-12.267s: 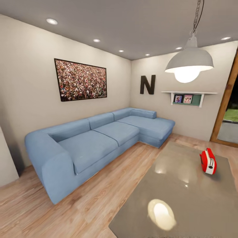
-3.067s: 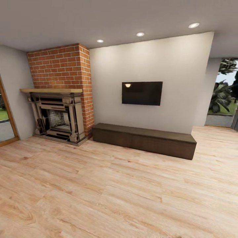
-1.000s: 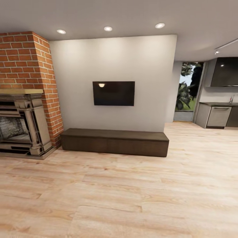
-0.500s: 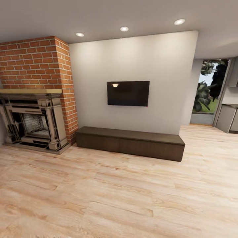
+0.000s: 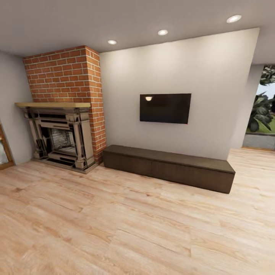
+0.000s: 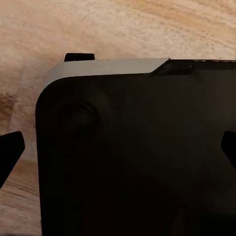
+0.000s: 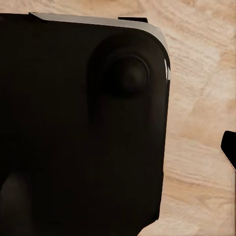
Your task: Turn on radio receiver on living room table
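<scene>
Facing the wall TV point(image 5: 165, 108), low cabinet point(image 5: 168, 168) and brick fireplace point(image 5: 61, 114) across plank floor point(image 5: 114, 229), so radio and its surface sit somewhere out of frame; arms look stowed over the base for driving, hand states can't tell.

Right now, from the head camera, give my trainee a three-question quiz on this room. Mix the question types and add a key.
1. True or false: the wall-mounted TV hangs directly above the brick fireplace.
2. Multiple choice: what stands on the wood plank floor against the wall below the TV? A) a blue sofa B) a long low dark wooden cabinet C) a glass table
3. Fill in: the chimney breast above the mantel is made of red ____.

Key:
1. False; the TV is on the plain wall beside the fireplace, above the cabinet.
2. B
3. brick
</scene>
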`<state>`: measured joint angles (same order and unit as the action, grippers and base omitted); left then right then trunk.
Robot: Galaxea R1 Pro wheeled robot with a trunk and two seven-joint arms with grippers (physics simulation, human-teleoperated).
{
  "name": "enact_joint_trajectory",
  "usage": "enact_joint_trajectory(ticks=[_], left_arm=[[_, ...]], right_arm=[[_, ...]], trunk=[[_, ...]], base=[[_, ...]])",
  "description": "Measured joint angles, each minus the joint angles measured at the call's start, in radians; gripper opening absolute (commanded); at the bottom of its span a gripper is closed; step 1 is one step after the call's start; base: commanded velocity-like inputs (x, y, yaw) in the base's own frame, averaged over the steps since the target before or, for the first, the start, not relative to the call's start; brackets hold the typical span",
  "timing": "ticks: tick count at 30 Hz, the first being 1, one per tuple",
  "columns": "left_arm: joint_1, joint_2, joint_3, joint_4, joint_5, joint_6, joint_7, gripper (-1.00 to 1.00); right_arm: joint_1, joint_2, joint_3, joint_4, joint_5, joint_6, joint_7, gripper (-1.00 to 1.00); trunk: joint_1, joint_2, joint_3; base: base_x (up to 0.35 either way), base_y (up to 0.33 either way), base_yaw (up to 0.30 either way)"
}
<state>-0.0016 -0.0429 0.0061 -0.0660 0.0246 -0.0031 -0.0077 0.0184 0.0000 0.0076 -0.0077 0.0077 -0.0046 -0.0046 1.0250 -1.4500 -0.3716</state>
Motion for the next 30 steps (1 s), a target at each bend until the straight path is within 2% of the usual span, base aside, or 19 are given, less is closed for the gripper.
enact_joint_trajectory(ticks=[7,30], left_arm=[[0.000,0.001,0.000,0.000,0.000,0.001,0.000,1.00],[0.000,0.002,0.000,0.000,0.001,0.008,0.000,1.00]], right_arm=[[0.000,0.000,0.000,0.000,0.000,0.000,0.000,1.00],[0.000,0.000,0.000,0.000,0.000,0.000,0.000,1.00]], trunk=[[0.000,0.000,0.000],[0.000,0.000,0.000]], base=[[0.140,0.000,0.270],[0.320,0.000,0.270]])
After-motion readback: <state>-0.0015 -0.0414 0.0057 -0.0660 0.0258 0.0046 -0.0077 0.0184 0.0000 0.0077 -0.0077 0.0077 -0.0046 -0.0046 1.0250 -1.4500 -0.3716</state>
